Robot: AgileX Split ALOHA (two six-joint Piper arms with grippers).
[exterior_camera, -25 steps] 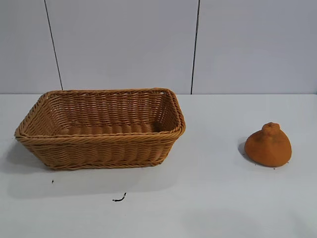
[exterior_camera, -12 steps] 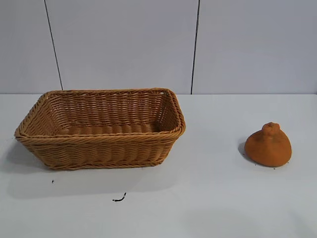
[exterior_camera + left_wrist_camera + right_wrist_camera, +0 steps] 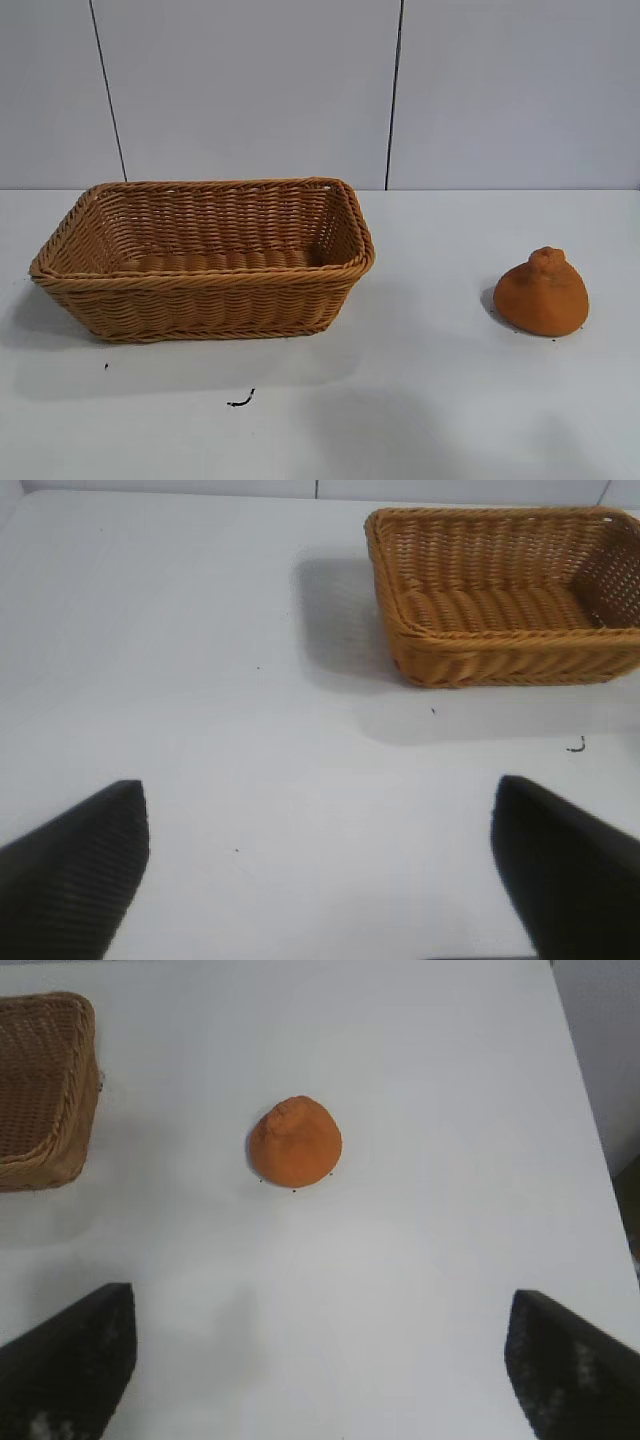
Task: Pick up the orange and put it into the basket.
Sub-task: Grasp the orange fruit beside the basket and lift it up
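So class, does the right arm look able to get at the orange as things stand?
Probably yes. The right gripper is open above bare table, the orange sits alone ahead of it, and the basket stands well off to one side.

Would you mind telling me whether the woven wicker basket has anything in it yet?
Empty. The light brown woven wicker basket shows only its bare bottom, and the rough orange-brown fruit sits on the white table apart from it.
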